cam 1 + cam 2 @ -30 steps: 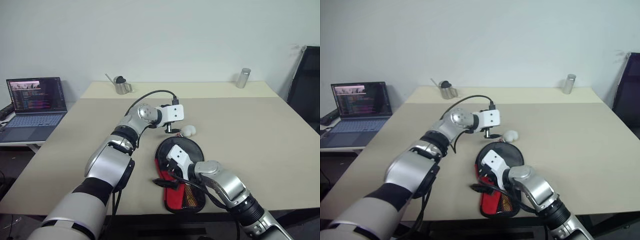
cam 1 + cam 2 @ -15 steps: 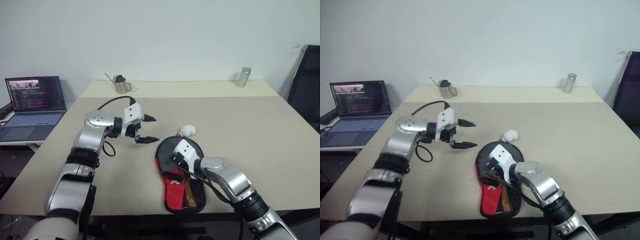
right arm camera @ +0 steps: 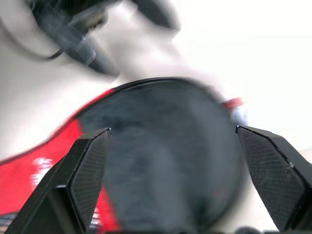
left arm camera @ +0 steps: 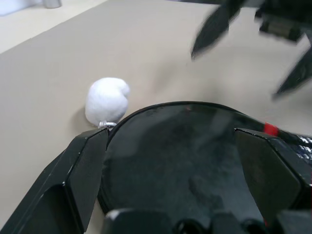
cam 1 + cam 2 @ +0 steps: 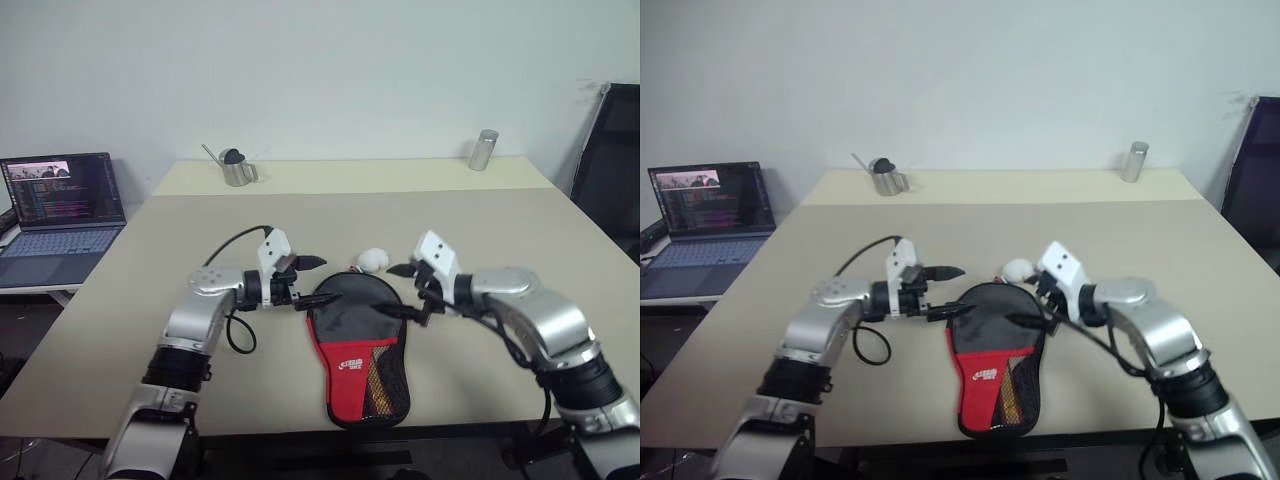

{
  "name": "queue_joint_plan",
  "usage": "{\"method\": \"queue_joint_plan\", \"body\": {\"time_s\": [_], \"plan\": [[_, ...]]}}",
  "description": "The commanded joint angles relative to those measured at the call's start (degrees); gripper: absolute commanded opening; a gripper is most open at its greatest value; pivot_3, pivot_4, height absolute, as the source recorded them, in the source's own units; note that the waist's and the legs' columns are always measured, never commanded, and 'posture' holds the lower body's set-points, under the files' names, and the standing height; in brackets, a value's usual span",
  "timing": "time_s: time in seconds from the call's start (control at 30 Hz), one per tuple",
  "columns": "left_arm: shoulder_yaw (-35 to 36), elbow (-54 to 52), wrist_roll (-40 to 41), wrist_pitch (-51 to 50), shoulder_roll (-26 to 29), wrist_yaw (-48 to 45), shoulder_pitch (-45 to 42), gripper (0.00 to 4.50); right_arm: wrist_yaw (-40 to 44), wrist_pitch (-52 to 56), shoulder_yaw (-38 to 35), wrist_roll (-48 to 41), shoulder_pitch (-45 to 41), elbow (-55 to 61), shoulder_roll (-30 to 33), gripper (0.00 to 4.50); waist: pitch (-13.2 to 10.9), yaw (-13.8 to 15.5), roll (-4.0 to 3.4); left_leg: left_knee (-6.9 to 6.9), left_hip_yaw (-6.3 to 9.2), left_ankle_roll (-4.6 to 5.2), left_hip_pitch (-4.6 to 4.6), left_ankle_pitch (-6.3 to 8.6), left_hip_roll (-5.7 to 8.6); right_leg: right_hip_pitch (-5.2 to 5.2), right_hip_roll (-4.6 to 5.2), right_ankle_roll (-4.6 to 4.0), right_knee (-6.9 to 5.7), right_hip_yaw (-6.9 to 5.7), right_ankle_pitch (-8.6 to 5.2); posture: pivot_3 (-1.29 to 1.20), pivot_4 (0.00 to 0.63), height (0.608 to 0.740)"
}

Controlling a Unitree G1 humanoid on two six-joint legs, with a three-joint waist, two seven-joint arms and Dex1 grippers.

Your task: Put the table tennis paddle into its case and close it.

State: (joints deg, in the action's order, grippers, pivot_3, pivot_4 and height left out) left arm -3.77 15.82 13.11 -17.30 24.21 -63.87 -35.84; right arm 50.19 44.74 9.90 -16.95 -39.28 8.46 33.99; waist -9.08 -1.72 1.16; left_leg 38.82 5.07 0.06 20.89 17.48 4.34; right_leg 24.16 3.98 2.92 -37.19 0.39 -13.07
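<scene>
The case [image 5: 356,350] lies flat near the table's front edge, red side with its black mesh pocket and white logo facing up. Its round upper part [image 4: 185,146] is wrinkled black fabric. The paddle is hidden. My left gripper [image 5: 306,282] hovers open at the case's upper left rim, pointing right. My right gripper [image 5: 400,292] hovers open at the upper right rim, pointing left. Neither holds anything. A small white ball [image 5: 373,260] rests just beyond the case's top, between the two grippers. The left wrist view looks over the case with the ball [image 4: 107,100] beside it.
A laptop [image 5: 60,200] sits on a side table at the left. A metal jug [image 5: 237,168] and a metal cup [image 5: 484,150] stand at the table's far edge. A black chair [image 5: 612,170] is at the right. The table [image 5: 500,230] stretches bare behind the case.
My right gripper lifted off the case and swung out to its right side. My left arm drew back to the case's left rim, its wrist rolling. The case stayed put.
</scene>
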Motion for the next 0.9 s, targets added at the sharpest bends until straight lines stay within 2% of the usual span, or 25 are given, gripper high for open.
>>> {"method": "queue_joint_plan", "body": {"time_s": [0.03, 0.17, 0.23, 0.47, 0.63, 0.9], "plan": [[-1.4, -0.2, 0.0, -0.1, -2.9, 3.2, 0.2, 4.46, 0.5, -8.3, -0.6, 2.9, -7.1, -10.4, -0.8, 4.5, 0.0, 0.0, 0.02, -0.02, 0.0, -0.01, 0.0, 0.0, 0.0, 0.01, 0.0, -0.01, 0.01, 0.01, 0.0, 0.0, 0.15, 0.74], [-3.0, 3.5, -1.2, 0.7, -7.3, 7.1, 0.3, 4.46, 0.5, -19.9, 1.4, 8.3, -17.1, -31.0, -4.2, 4.5, 0.0, 0.0, 0.01, -0.06, -0.1, -0.15, -0.01, -0.08, 0.0, 0.02, 0.01, -0.05, 0.03, 0.07, 0.03, 0.0, 0.15, 0.74], [-3.9, 5.5, -2.1, 1.2, -8.6, 8.5, 0.2, 4.46, 3.0, -27.2, 3.6, 11.7, -21.2, -40.8, -5.3, 4.5, 0.0, 0.0, 0.02, -0.08, -0.11, -0.16, 0.02, -0.09, -0.01, 0.06, 0.02, -0.06, 0.09, 0.08, 0.04, 0.0, 0.15, 0.74], [-7.5, 10.2, -7.8, 1.2, -9.1, 13.7, 1.1, 4.46, 7.4, -46.5, 9.8, 22.4, -31.2, -67.9, -9.8, 4.5, 0.0, -0.1, -0.01, -0.19, -0.34, -0.14, 0.02, -0.06, 0.01, 0.16, 0.05, -0.06, 0.18, 0.28, 0.04, 0.0, 0.15, 0.74], [-7.5, 7.9, -7.6, -0.6, -9.2, 15.2, 2.8, 4.46, 5.9, -53.9, 12.3, 28.5, -33.6, -76.4, -12.1, 4.5, 0.0, -0.1, -0.05, -0.14, -0.32, -0.14, -0.06, -0.06, 0.0, 0.1, 0.05, -0.06, 0.09, 0.29, 0.04, 0.0, 0.15, 0.74], [-7.5, 0.6, -6.8, -3.7, -8.3, 16.5, 6.3, 4.46, -6.2, -58.0, 15.0, 37.5, -34.8, -82.6, -15.9, 4.5, 0.0, -0.5, -0.11, -0.15, -0.33, -0.2, -0.07, -0.04, -0.01, 0.16, 0.03, -0.06, 0.04, 0.37, 0.04, 0.0, 0.15, 0.74]]}}
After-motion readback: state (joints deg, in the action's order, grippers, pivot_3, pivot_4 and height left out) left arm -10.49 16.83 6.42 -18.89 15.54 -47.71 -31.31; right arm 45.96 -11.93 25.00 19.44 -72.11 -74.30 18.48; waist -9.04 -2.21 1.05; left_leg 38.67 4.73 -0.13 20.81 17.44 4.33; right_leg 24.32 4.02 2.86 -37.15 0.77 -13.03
